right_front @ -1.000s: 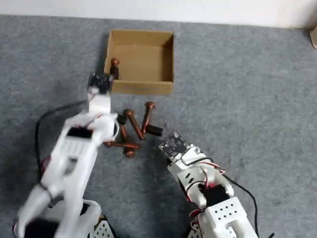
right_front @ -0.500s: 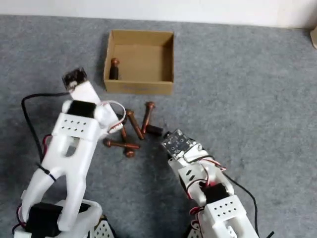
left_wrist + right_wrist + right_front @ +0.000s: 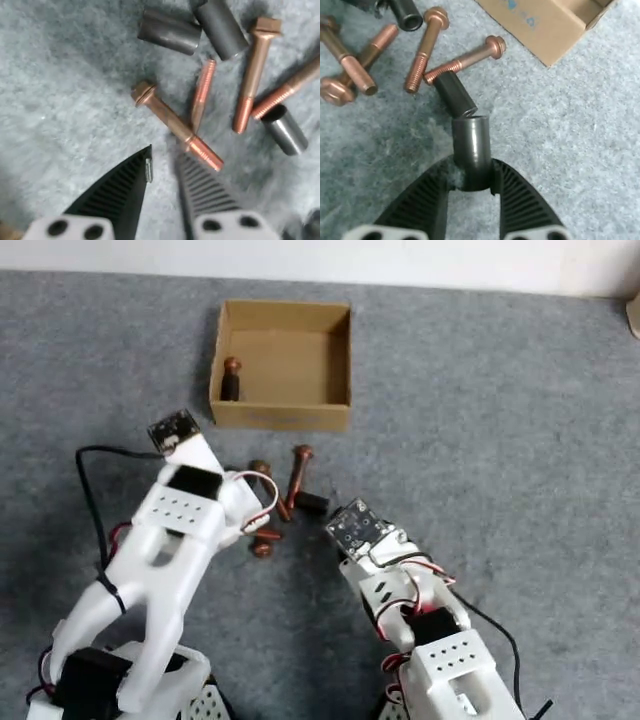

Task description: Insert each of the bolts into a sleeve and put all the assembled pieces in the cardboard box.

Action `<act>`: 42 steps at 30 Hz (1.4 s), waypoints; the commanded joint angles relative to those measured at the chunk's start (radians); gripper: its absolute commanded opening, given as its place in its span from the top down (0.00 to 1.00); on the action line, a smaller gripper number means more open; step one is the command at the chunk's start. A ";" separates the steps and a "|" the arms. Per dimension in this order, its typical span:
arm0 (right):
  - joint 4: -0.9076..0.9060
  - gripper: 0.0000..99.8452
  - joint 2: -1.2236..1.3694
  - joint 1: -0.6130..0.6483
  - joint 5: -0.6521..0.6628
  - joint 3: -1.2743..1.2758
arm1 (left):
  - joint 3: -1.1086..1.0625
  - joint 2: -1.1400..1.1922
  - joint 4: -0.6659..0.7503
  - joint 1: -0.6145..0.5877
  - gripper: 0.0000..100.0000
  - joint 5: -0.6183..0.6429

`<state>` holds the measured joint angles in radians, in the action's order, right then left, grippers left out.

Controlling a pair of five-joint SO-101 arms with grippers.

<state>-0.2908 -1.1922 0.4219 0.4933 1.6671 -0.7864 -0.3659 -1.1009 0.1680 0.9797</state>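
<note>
The left arm and right arm have white moulded housings with rows of small round holes. A black cable and red-and-white wires run alongside. The left hand and right hand have black ribbed fingers on white bases.

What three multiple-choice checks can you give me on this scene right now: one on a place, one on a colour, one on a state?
1. Relative to the cardboard box, the assembled piece stands:
A) outside it
B) inside it
C) balanced on its rim

2. The loose bolts are:
A) copper
B) blue
C) white

3. The right end effector is:
A) open and empty
B) shut on a bolt
C) shut on a dark sleeve

Answers:
1 B: the high view shows it upright by one inner wall.
2 A: both wrist views show copper heads and shafts.
3 C: its fingers clamp the sleeve's lower end.
</note>
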 commanded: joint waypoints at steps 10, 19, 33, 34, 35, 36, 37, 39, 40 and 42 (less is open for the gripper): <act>0.030 0.99 0.002 -0.010 -0.003 0.007 | -0.116 0.002 0.189 0.016 0.74 0.104; 0.030 0.99 0.002 -0.010 -0.002 0.008 | -0.183 0.002 0.196 0.015 0.74 0.104; 0.030 0.99 0.001 -0.012 -0.002 0.007 | -0.257 0.002 0.308 -0.001 0.78 0.104; 0.030 0.99 0.001 -0.012 -0.002 0.007 | -0.257 0.002 0.308 -0.016 0.81 0.104; 0.030 0.99 0.001 -0.012 -0.002 0.007 | -0.252 0.002 0.308 -0.033 0.86 0.103; 0.030 0.99 0.001 -0.012 -0.002 0.007 | -0.251 0.002 0.310 -0.051 0.91 0.103; 0.030 0.99 0.001 -0.012 -0.002 0.007 | -0.251 0.002 0.310 -0.064 0.97 0.103; 0.030 0.99 0.001 -0.012 -0.002 0.007 | -0.251 0.002 0.310 -0.073 0.98 0.098; 0.030 0.99 0.001 -0.012 -0.002 0.007 | -0.251 0.002 0.310 -0.071 0.97 0.097; 0.030 0.99 0.001 -0.012 -0.002 0.007 | -0.251 -0.005 0.310 -0.070 1.00 0.095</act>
<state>-0.2908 -1.1922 0.4219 0.4933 1.6671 -1.0411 -0.3675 -0.8048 0.1174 1.0764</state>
